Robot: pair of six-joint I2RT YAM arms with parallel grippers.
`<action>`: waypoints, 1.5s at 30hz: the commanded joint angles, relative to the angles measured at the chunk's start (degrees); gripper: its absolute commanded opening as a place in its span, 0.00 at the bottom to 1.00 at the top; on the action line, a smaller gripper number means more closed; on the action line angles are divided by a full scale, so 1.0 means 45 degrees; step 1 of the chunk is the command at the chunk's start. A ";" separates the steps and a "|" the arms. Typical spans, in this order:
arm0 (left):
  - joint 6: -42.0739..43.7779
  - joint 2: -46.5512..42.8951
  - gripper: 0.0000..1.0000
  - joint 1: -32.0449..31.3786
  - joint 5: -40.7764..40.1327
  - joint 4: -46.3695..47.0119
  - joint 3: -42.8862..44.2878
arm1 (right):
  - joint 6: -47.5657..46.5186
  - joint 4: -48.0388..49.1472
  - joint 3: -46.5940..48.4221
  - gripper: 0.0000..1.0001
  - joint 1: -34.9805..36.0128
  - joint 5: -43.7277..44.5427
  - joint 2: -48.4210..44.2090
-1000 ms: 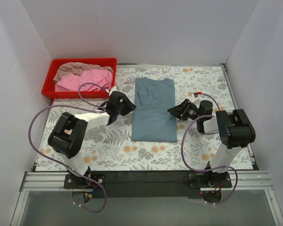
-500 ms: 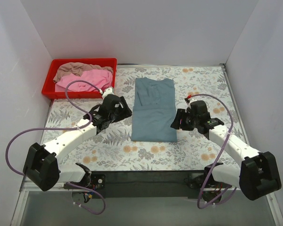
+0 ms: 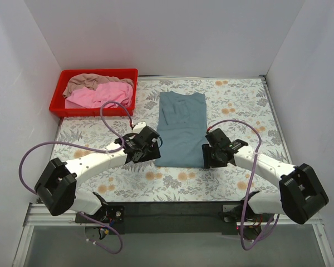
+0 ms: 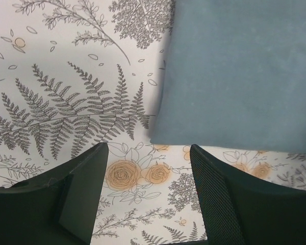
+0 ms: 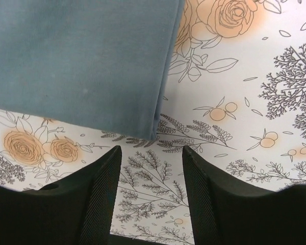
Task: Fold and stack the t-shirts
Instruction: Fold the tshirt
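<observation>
The left gripper (image 4: 148, 153) hangs with its jaws spread and nothing between them. The near-left corner of the blue-grey t-shirt (image 4: 239, 76) sits at twelve o'clock just beyond the gap, not yet touched. The cloth runs off towards one and two o'clock. The right gripper (image 5: 150, 153) mirrors it, jaws apart and empty. The shirt's near-right corner is at twelve o'clock just past its fingertips, and the fabric spreads towards ten and eleven.

From above, this shirt lies as a long narrow panel at the centre of the floral table surface (image 3: 239, 105), collar end at twelve o'clock, hem at six, one arm at each hem corner. The pink t-shirt (image 3: 100, 94) and the beige t-shirt (image 3: 89, 82) lie crumpled in the red tray (image 3: 100, 70) at about ten o'clock, well apart from the arms.

The likely next move is to pinch both hem corners and carry them towards the collar. The panel looks to be several layers, so a shallow bite may lift only the top ply and let the fold splay open. A deep bite may snag the floral covering, if that is loose. If one jaw closes early or off the corner, the fold will skew.
</observation>
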 commanded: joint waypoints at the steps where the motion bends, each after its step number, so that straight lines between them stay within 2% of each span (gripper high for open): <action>1: -0.0370 0.0113 0.64 -0.0236 -0.0541 -0.0444 0.0126 | 0.0384 0.0056 0.0876 0.57 0.0302 0.0986 0.0499; 10: -0.0546 0.0856 0.63 -0.0530 -0.0501 -0.0444 0.0204 | 0.0463 0.0251 0.1562 0.53 0.0556 0.1396 0.1965; 15: -0.0605 0.0973 0.62 -0.0647 -0.0482 -0.0541 0.0262 | 0.0716 0.0193 0.1133 0.49 0.0790 0.1455 0.2902; 22: -0.0703 0.1051 0.61 -0.0686 -0.0423 -0.0717 0.0321 | 0.0853 -0.0061 0.0761 0.45 0.0869 0.1592 0.3041; 29: -0.0742 0.1442 0.61 -0.0705 -0.0443 -0.1010 0.0789 | 0.0756 -0.0003 0.0683 0.32 0.0888 0.1397 0.3314; 34: -0.0878 0.1871 0.61 -0.0706 -0.0189 -0.0971 0.1063 | 0.0658 0.0212 0.0566 0.15 0.0869 0.1241 0.3315; 36: -0.0879 0.2027 0.61 -0.0686 -0.0208 -0.0971 0.1199 | 0.0619 0.0251 0.0507 0.03 0.0869 0.1182 0.3218; 43: -0.0742 0.2847 0.53 -0.0705 -0.0092 -0.1010 0.1785 | 0.0521 0.0447 0.0409 0.01 0.0869 0.1065 0.3217; 45: -0.0722 0.3062 0.47 -0.0706 0.0006 -0.0971 0.1825 | 0.0502 0.0486 0.0390 0.01 0.0869 0.1045 0.3217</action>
